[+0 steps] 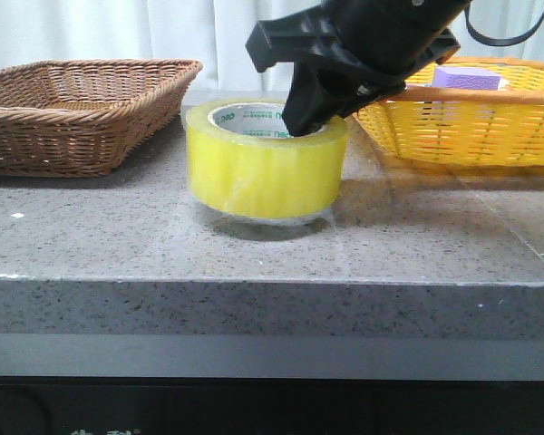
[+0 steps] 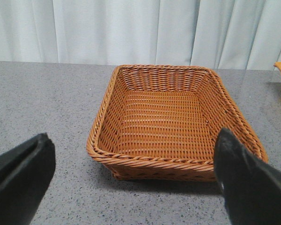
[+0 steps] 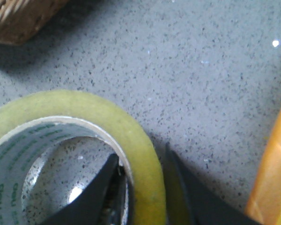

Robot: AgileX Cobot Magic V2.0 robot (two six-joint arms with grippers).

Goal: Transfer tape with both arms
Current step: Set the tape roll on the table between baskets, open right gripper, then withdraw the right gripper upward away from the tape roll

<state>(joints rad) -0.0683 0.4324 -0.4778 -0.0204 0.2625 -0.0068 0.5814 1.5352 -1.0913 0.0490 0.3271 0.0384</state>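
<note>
The tape (image 1: 263, 172), a wide yellow roll with a white core and green lettering, is held just above the grey stone table (image 1: 254, 263) in the middle. My right gripper (image 1: 313, 113) comes down on its back right edge. In the right wrist view one finger is inside the core and the other outside, and the right gripper (image 3: 141, 152) is pinched on the wall of the tape (image 3: 84, 105). My left gripper (image 2: 132, 136) is wide open with nothing between its fingers, facing the brown basket; the front view does not show it.
An empty brown wicker basket (image 1: 72, 109) (image 2: 168, 161) sits at the back left. A yellow plastic basket (image 1: 471, 127) (image 3: 271, 178) holding a purple block (image 1: 467, 77) sits at the back right, close to the tape. White curtains hang behind.
</note>
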